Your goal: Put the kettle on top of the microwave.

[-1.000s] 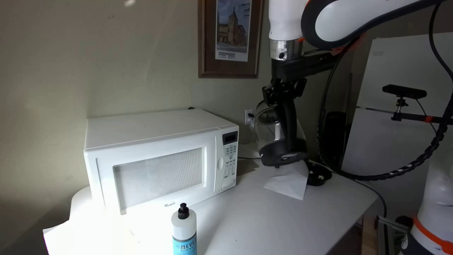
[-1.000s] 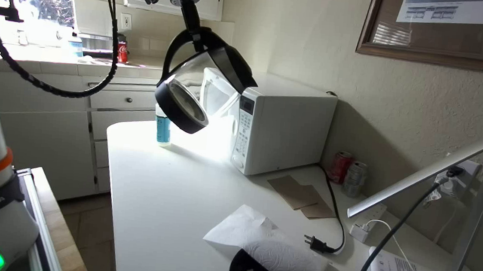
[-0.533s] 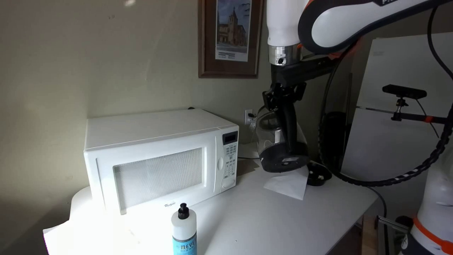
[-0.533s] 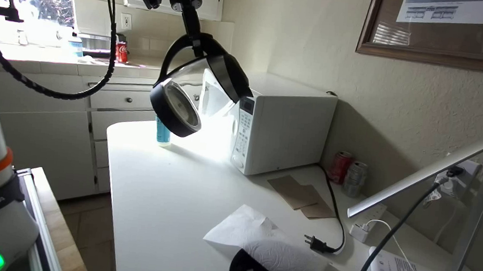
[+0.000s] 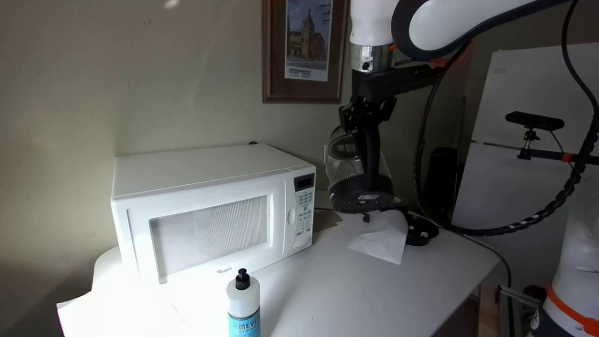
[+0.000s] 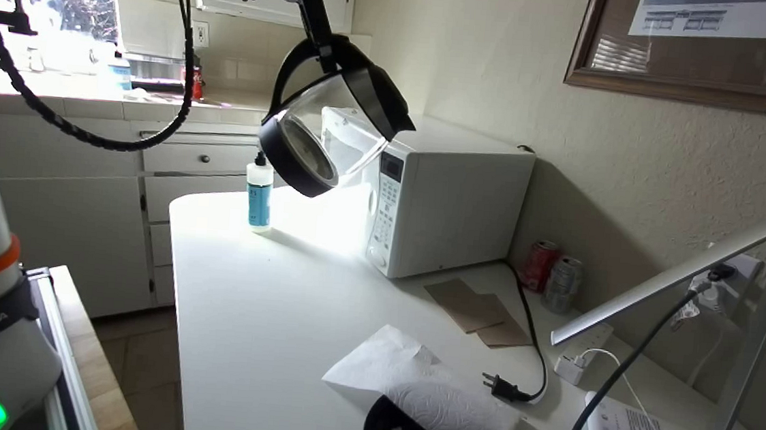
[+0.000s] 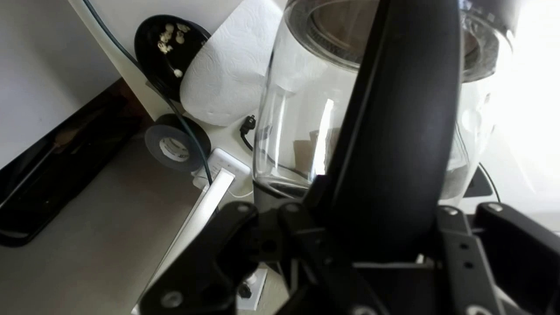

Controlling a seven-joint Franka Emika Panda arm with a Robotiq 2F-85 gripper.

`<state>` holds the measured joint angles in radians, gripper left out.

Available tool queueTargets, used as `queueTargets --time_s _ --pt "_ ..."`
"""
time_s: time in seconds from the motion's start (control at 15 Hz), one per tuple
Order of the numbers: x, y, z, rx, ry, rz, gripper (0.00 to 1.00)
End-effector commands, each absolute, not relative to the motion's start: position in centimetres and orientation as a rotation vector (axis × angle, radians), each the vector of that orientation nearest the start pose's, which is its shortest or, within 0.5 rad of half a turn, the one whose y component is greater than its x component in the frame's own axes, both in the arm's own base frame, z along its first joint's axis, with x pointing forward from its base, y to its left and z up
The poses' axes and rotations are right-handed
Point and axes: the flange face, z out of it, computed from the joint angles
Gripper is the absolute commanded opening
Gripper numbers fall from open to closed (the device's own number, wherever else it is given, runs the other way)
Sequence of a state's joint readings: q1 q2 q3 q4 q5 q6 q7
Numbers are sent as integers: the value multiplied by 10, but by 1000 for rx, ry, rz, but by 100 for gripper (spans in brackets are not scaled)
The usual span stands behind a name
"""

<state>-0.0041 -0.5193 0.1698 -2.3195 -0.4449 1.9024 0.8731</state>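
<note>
Near the microwave (image 5: 213, 210), the kettle (image 5: 358, 178) is held aloft by the gripper (image 7: 374, 221)

A pale wall (image 6: 675, 156) is seen in both exterior views, with a white table (image 6: 251, 321) set beside it. On the table the white microwave is placed, its button panel (image 5: 305, 210) in plain view. Farther along, a slim angled silver stand (image 6: 682, 276) is set near the wall.

The kettle, clear-glassed with a black base, is suspended in a tilt above the table, off the microwave's button-panel end. Its black handle (image 7: 398, 131) is clasped by the gripper: in the wrist view, the jaws are closed on that handle from both sides.

A white paper towel (image 7: 232, 65) is laid partly across a black dish (image 7: 151, 54). Two flat brown sheets (image 6: 461, 306) are overlapped beside the microwave. A white bottle (image 5: 244, 306) with a blue label is stood upright in front of the microwave. A red can (image 6: 541, 263) and a silver can (image 6: 562, 287) are placed side by side between the microwave and the stand. A black plug (image 6: 506, 389) is rested near the brown sheets. Small pale bits (image 7: 168, 35) are held in the dish.
</note>
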Motion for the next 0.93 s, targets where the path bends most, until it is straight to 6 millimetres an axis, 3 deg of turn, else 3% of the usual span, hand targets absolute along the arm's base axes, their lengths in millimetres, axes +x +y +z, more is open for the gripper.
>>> queueTargets --time_s 0.0,0.4,0.67,0.87 --pt "418 38 599 -3327 967 -762 6" --pt "445 6 673 -3267 867 -1025 6" --pt "483 -20 711 -3233 871 -1161 6" --pt "517 -22 726 -3186 965 -1181 6"
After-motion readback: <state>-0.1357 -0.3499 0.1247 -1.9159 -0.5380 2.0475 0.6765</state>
